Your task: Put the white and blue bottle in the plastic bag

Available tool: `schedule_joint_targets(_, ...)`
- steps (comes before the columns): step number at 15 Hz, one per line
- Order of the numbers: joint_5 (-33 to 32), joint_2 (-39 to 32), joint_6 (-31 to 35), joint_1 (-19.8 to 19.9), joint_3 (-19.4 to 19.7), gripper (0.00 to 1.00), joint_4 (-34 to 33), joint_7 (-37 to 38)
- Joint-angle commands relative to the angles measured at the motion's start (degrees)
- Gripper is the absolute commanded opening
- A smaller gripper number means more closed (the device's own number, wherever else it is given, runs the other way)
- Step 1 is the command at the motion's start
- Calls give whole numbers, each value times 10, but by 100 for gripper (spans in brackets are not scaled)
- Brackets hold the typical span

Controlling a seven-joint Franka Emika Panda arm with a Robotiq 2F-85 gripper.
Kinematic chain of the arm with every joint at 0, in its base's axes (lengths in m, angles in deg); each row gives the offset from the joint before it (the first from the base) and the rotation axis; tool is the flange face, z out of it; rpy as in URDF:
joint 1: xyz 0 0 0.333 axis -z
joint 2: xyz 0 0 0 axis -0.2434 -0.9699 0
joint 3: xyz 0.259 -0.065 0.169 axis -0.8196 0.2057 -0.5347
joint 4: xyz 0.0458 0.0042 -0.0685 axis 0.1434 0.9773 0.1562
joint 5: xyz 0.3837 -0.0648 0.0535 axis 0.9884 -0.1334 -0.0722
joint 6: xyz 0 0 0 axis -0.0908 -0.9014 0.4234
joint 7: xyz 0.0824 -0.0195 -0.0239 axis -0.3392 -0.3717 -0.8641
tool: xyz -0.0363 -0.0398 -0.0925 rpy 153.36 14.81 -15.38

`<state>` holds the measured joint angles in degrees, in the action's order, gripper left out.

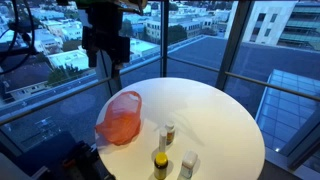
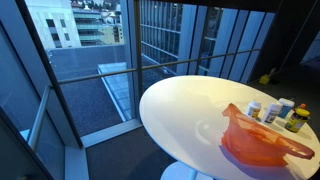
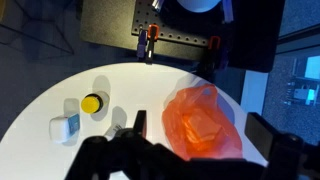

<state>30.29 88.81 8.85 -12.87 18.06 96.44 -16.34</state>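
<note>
Orange bag (image 3: pixel 200 110) lies on the table (image 3: pixel 60 85), bottle (image 3: pixel 66 127) apart from it; the gripper (image 3: pixel 203 128) is spread wide, empty.

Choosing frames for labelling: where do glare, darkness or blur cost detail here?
Wrist view: the gripper is a dark, blurred silhouette; the orange bag and white and blue bottle read clearly. In an exterior view the table is washed out; in both exterior views the bottles look small and soft.

Bag (image 1: pixel 120 118) on table (image 1: pixel 215 108) — bottles (image 1: pixel 160 162) just beside it.
</note>
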Motion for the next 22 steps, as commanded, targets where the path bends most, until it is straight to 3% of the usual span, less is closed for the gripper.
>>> schedule_joint_targets(1, 1, 0, -1, 2, -2, 100, -1, -1)
schedule_joint_targets(9, -9, -22, 25, 11, -2, 100, -10, 16)
schedule_joint_targets(22, -29, -135, 265, 53, 13, 100, 33, 18)
